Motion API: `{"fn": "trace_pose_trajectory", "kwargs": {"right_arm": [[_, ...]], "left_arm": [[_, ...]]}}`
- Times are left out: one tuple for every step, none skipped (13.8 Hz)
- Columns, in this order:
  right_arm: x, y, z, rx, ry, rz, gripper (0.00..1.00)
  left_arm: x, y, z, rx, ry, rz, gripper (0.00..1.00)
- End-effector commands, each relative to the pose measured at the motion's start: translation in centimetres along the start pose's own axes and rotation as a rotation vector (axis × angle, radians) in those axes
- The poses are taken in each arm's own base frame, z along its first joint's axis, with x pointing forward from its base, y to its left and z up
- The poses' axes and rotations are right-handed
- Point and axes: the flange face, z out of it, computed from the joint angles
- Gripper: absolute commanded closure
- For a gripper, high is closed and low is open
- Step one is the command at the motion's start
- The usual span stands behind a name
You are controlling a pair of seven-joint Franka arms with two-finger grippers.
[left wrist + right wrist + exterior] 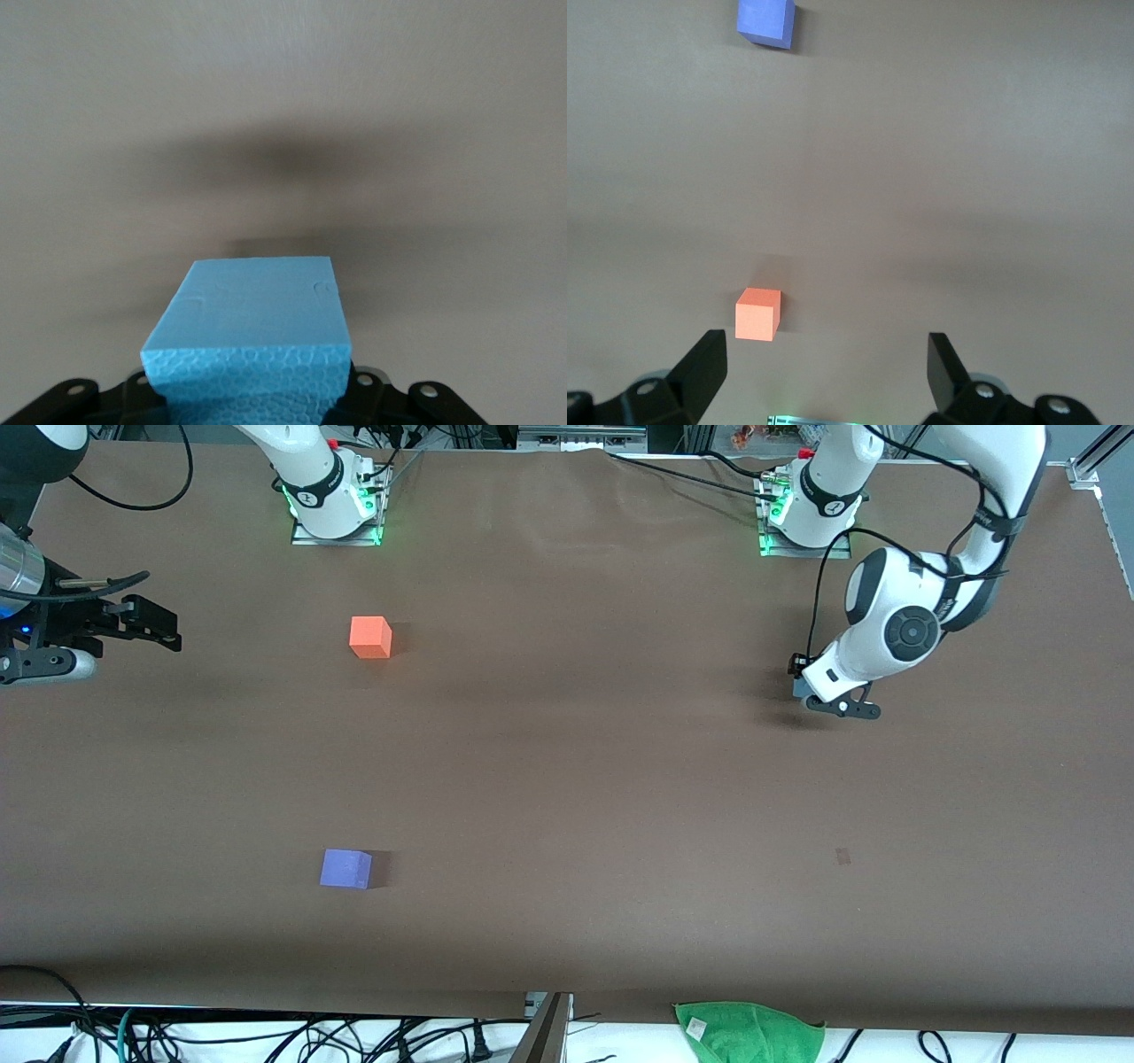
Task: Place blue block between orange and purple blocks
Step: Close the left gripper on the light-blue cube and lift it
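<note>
I had my left gripper (837, 707) pinched on the small sky-blue matte foam cube (252, 332) — it sat at the bottom centre of my left wrist view, both fingers pressed to its sides. It hung low over the brown table (585, 779) toward the left arm's end, well apart from the bright orange matte cube (370, 638). The violet-purple matte cube (345, 868) sat nearer the front camera than the orange one, apart from it. My right gripper (824, 367) waited spread wide over the right arm's end of the table — nothing between its fingers.
</note>
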Motion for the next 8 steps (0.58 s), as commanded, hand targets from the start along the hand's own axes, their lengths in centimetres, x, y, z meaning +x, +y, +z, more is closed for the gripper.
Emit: {"fn": "trace_pose_trajectory", "kwargs": {"right_arm": [[-0.3, 0.2, -0.6, 0.004, 0.011, -0.002, 0.0], [-0.3, 0.2, -0.6, 0.004, 0.011, -0.004, 0.0], [-0.3, 0.1, -0.6, 0.004, 0.011, -0.004, 0.0], [-0.3, 0.2, -0.6, 0.004, 0.011, -0.002, 0.0], [-0.3, 0.2, -0.6, 0.004, 0.011, -0.004, 0.0], [-0.3, 0.1, -0.6, 0.004, 0.011, -0.004, 0.0], [-0.3, 0.2, -0.6, 0.004, 0.011, -0.004, 0.0], [-0.3, 0.2, -0.6, 0.004, 0.011, -0.002, 0.0]], "left_arm": [[1.8, 0.4, -7.8, 0.023, -0.017, 0.027, 0.93], [2.6, 1.7, -10.7, 0.025, -0.007, 0.044, 0.93], [3.5, 3.5, -12.9, 0.025, 0.007, 0.063, 0.91], [4.6, 4.8, -14.4, 0.01, 0.023, 0.074, 0.83], [5.6, 6.4, -15.8, -0.029, 0.045, 0.073, 0.82], [6.1, 8.7, -17.2, -0.06, 0.066, 0.086, 0.83], [6.5, 11.5, -18.5, -0.068, 0.091, 0.107, 0.82], [7.1, 14.4, -19.0, -0.081, 0.102, 0.111, 0.82]]}}
